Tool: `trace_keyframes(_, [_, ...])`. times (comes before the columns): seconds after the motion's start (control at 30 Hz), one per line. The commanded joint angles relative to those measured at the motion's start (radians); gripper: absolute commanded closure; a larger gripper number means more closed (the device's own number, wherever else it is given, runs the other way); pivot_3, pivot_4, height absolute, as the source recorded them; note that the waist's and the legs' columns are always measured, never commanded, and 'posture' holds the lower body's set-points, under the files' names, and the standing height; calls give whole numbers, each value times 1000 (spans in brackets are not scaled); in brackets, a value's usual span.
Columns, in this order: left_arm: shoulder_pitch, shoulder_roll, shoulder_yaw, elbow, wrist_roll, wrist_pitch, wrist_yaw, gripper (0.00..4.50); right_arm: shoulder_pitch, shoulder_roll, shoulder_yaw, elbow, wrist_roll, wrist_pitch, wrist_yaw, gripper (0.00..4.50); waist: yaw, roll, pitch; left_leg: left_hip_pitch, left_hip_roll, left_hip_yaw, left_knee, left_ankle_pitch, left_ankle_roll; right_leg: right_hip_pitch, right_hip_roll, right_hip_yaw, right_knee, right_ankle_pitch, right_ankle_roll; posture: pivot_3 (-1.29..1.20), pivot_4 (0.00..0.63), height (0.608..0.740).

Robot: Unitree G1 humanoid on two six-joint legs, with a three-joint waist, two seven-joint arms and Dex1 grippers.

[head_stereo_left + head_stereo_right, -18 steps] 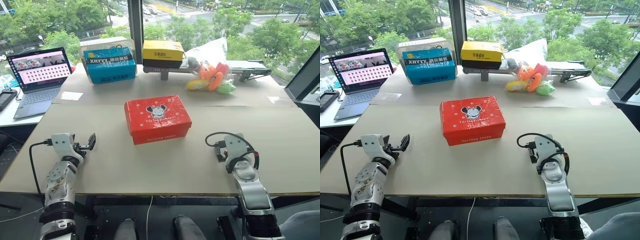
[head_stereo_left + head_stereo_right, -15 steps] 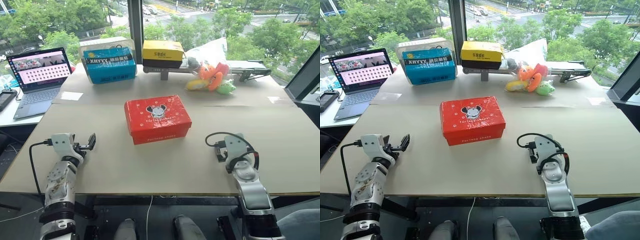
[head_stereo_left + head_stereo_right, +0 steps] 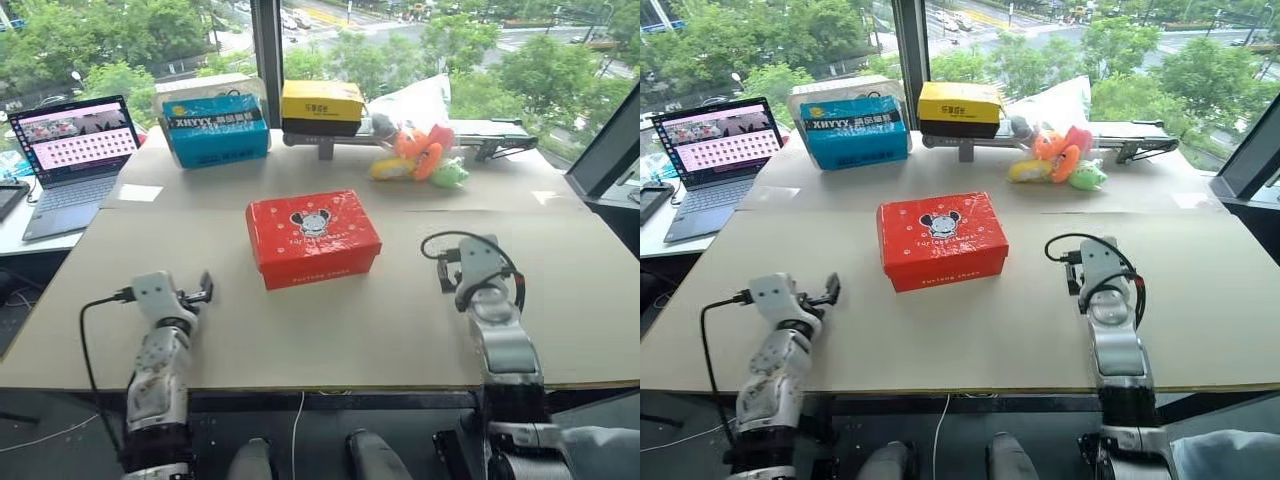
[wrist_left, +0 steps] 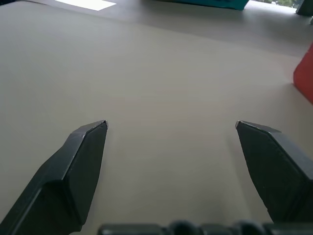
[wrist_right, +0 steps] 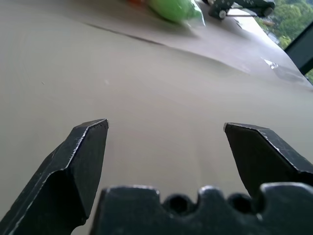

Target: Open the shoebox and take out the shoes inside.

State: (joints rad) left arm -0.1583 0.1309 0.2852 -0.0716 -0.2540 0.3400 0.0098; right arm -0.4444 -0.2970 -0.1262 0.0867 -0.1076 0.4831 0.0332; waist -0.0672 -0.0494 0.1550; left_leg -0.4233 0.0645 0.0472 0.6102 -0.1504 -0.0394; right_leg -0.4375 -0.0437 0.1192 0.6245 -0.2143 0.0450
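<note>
The red shoebox (image 3: 313,238) sits shut in the middle of the table, its mouse logo facing up. The shoes are hidden inside it. My left gripper (image 4: 171,125) hovers low over the tabletop near the front edge, to the left of the box and nearer to me; its black fingers (image 3: 205,291) are spread wide with nothing between them. The box's red corner (image 4: 304,73) shows in the left wrist view. My right gripper (image 5: 166,125) is held over the table to the right of the box, also open and empty, pointing toward the far side.
At the back stand a blue box (image 3: 217,130), a yellow-and-black box (image 3: 322,107) and orange and green plush toys (image 3: 420,155). A laptop (image 3: 72,160) sits at the far left. The table's front edge (image 3: 330,385) runs under my forearms.
Both arms have reached further over the table. The left gripper shifted right toward the box, and the right gripper moved forward alongside it. The box has stayed put.
</note>
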Motion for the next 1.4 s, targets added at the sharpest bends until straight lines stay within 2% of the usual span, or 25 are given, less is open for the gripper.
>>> trace_keyframes(0.03, [19,-14,-68,-151,-15,108,1,16,-19,-48,-14,6,51,-48,93,0,2,0,0,0,0,0,0,1,2,0,0,0,0,-1,1,0,150,739])
trace_keyframes(0.3, [32,76,-95,-346,-76,233,-102,16,2,-133,-1,-61,167,-14,316,0,-7,-1,1,-4,0,-1,-1,3,5,-2,0,0,-2,-1,3,0,150,739])
trace_keyframes(0.5, [25,171,-53,-364,-118,287,-176,16,10,-163,24,-84,222,27,433,0,-8,-1,1,-2,0,-1,0,3,5,-2,1,0,-1,-2,0,0,150,739])
trace_keyframes(0.67, [-12,231,-14,-281,-126,284,-221,16,-31,-151,27,2,200,-4,393,0,-4,-2,1,-3,0,-1,0,3,5,-2,0,1,-1,-2,0,0,150,739])
trace_keyframes(0.87, [-30,231,-6,-239,-121,251,-232,16,-72,-137,33,93,187,-51,362,0,-4,-3,2,-3,0,-1,0,3,5,-2,0,0,-2,-2,0,0,150,739])
trace_keyframes(0.9, [-29,228,-7,-237,-113,238,-228,1,-74,-137,35,99,185,-55,358,250,-4,-3,2,-3,0,-1,0,3,5,-2,1,0,-2,-2,0,0,150,739])
trace_keyframes(0.93, [-28,222,-5,-235,-111,227,-223,265,-73,-136,36,101,183,-61,356,506,-4,-3,2,-3,0,-1,-1,3,5,-2,1,0,-2,-2,0,0,150,739])
trace_keyframes(0.97, [-26,218,-4,-233,-111,221,-221,532,-71,-135,35,99,185,-66,356,579,-4,-3,2,-3,0,-1,-1,3,6,-2,1,0,-2,-2,1,0,150,739])
trace_keyframes(1.0, [-22,217,-8,-233,-109,219,-223,709,-67,-134,34,94,187,-71,357,956,-4,-3,2,-3,0,-1,-2,3,6,-2,1,0,-2,-2,2,0,150,739])
trace_keyframes(1.33, [-37,206,-28,-166,-78,192,-212,4440,-82,-126,55,143,164,-106,345,4448,-4,-3,2,-3,0,-1,0,3,6,-2,1,0,-1,-2,2,0,150,739])
trace_keyframes(1.4, [-58,196,-50,-121,-53,181,-201,4474,-108,-114,67,198,155,-133,345,4479,-4,-3,2,-3,0,-1,0,3,6,-1,1,0,-1,-2,1,0,150,739])
